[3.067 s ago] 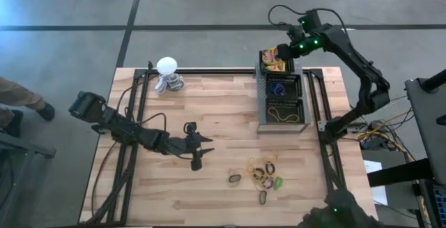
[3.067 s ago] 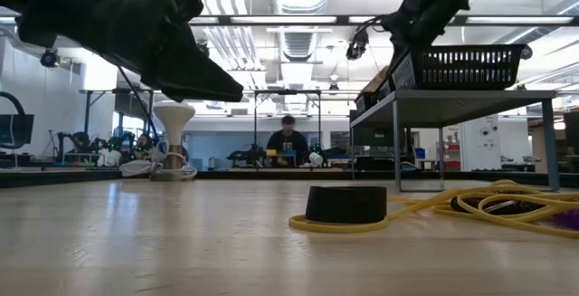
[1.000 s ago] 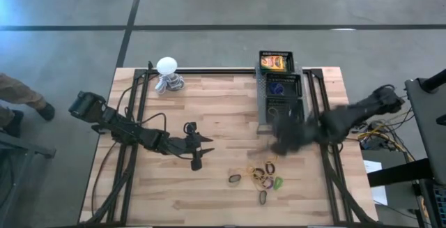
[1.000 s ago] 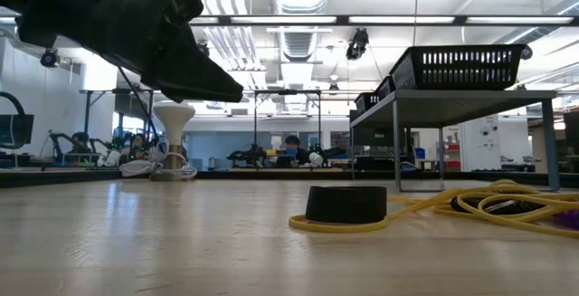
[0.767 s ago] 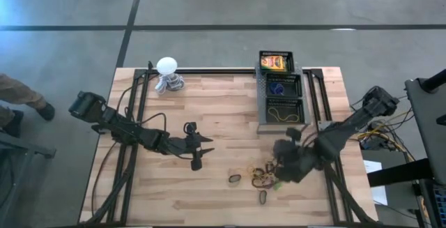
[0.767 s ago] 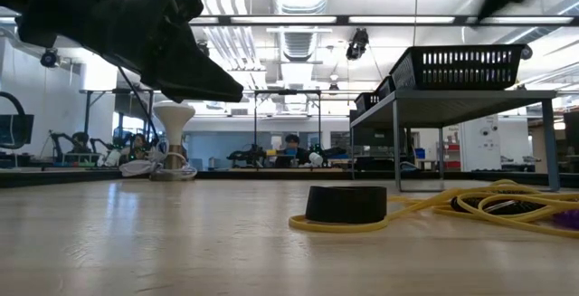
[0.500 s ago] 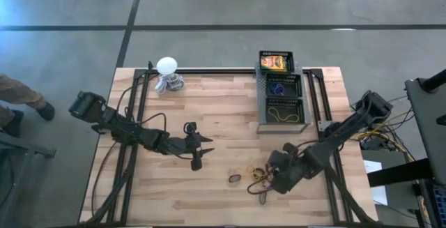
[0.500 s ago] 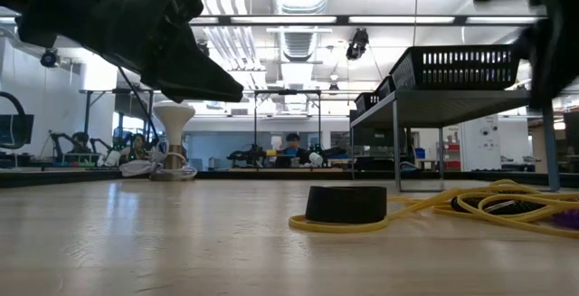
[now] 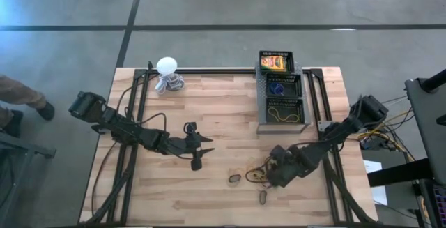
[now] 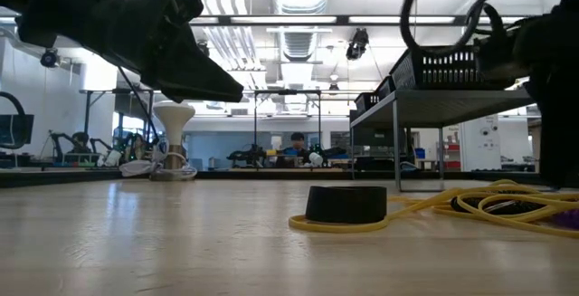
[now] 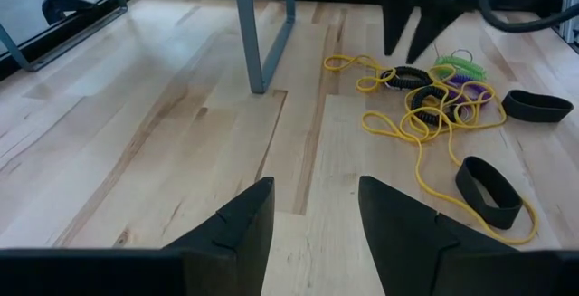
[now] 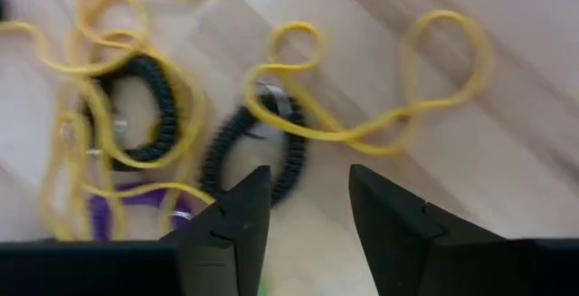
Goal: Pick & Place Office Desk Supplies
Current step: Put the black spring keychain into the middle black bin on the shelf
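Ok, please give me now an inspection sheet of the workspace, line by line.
Surface: wooden table, bare in the middle.
Job's things: rubber bands tangled with dark coil rings near the front right; yellow-and-green box in the far bin of the black tray.
Clutter: white ball-topped object at the far edge.
Grippers: right claw open, low over the tangle; left claw open, waiting mid-table.
Cables: loose wires beyond the right edge.
Surroundings: person's shoe at left.

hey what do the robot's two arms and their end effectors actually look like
Both arms are dark, near-black jointed links with black cables looping alongside. The left end effector and the right end effector each carry two dark, wedge-shaped fingers tapering toward the tips. No markings show on them.
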